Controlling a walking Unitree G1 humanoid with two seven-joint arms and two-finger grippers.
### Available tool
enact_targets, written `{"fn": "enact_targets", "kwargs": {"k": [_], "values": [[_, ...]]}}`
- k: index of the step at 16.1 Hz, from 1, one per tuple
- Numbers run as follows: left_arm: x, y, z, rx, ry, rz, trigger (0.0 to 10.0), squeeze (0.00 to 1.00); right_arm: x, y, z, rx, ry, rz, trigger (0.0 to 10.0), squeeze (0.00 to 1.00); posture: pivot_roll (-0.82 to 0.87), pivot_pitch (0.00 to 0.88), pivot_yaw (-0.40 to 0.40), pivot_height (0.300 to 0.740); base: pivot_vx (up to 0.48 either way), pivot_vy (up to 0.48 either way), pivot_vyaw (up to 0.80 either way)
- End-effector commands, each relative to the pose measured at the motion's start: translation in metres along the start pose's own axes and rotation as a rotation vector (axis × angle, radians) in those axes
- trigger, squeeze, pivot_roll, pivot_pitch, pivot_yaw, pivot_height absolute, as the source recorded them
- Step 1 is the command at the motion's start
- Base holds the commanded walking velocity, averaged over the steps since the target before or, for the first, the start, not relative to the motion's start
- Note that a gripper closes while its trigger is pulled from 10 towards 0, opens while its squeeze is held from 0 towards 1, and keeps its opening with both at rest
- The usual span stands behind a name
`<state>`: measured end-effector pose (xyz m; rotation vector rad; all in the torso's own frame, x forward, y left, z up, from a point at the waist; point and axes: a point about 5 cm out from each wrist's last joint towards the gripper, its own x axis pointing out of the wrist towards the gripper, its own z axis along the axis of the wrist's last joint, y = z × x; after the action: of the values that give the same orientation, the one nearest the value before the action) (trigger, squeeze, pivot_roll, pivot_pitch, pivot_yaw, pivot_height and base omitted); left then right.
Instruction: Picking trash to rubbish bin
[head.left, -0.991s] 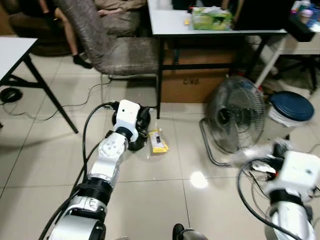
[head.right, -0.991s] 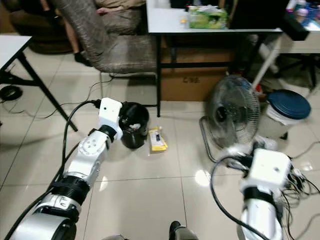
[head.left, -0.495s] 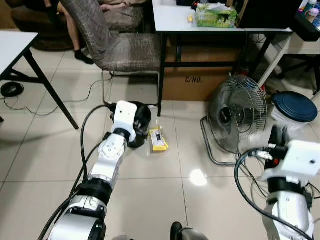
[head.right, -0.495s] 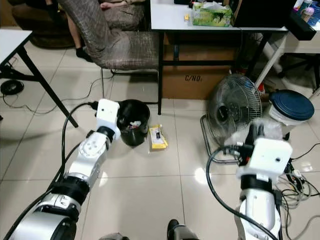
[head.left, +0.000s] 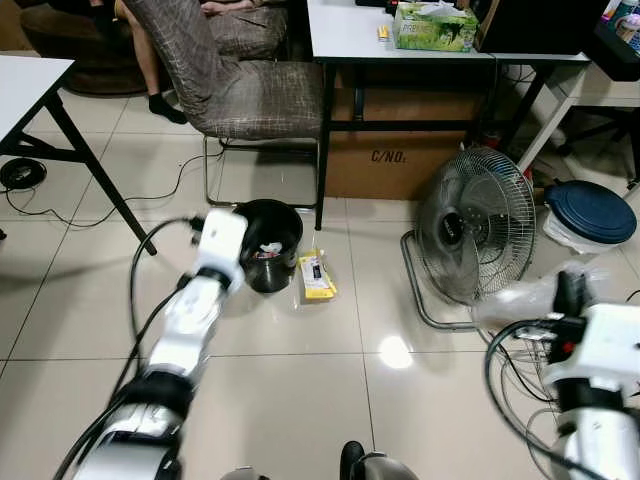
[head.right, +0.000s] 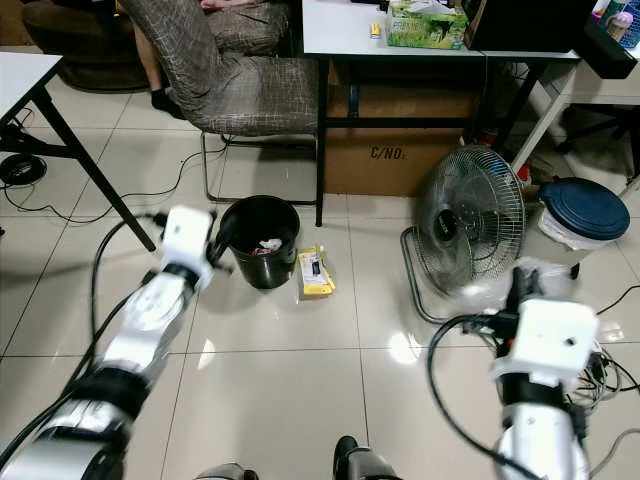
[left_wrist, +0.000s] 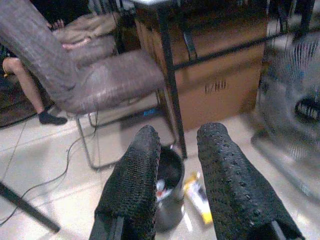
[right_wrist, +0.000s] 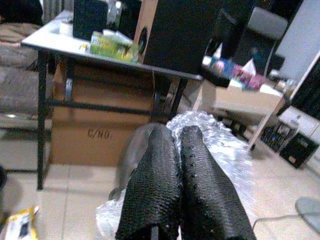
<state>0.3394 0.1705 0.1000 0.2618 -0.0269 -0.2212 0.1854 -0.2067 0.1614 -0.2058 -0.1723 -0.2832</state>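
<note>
- A crumpled sheet of clear bubble wrap (right_wrist: 220, 145) is clamped in the right gripper (right_wrist: 182, 150); its jaws are pressed together on it, and the black fingers cover much of the plastic in the right wrist view.
- In the head views the bubble wrap shows as a pale, see-through bundle at about 4 o'clock, blending with the glossy floor (head.right: 280, 370) so its edges are hard to trace.
- A yellow packet (head.right: 315, 273) lies flat on the floor near the centre, just beside the rubbish bin (head.right: 258, 240) at its 3 o'clock; its print is too small to read.
- The rubbish bin is black and round, standing upright with some pale scraps inside; what they are cannot be made out.
- The left gripper (left_wrist: 172, 170) hangs beside the bin at its 9 o'clock, jaws apart with nothing between them; in the left eye view the wrist housing covers part of the bin's rim.
- A standing fan (head.right: 470, 220) sits on the floor at 2 o'clock, with a blue-lidded container (head.right: 582, 210) beyond it at 3 o'clock.
- At 12 o'clock a cardboard box (head.right: 400, 160) sits under a white worktop (head.right: 340, 25), partly hidden by its black frame.
- A grey chair (head.right: 240, 80) stands at 11 o'clock; a person's leg (head.left: 140, 60) behind it is cut off by the frame.
</note>
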Motion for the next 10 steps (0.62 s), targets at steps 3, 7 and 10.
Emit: {"fn": "enact_targets", "kwargs": {"k": [3, 7, 10], "values": [[-0.017, 0.015, -0.008, 0.069, 0.014, -0.060, 10.0, 0.00, 0.014, -0.003, 0.009, -0.010, -0.054, 0.036, 10.0, 0.00, 0.13, 0.145, -0.043, 0.740, 0.000, 0.000, 0.00], [-0.040, 0.026, -0.016, 0.102, 0.036, -0.123, 10.0, 0.00, 0.034, 0.010, 0.019, 0.033, -0.093, 0.127, 10.0, 0.00, 0.19, 0.147, -0.089, 0.740, 0.000, 0.000, 0.00], [-0.043, 0.016, -0.012, -0.003, -0.013, -0.125, 10.0, 0.00, 0.043, 0.020, 0.024, 0.064, -0.109, 0.184, 10.0, 0.00, 0.20, 0.142, -0.093, 0.740, 0.000, 0.000, 0.00]]}}
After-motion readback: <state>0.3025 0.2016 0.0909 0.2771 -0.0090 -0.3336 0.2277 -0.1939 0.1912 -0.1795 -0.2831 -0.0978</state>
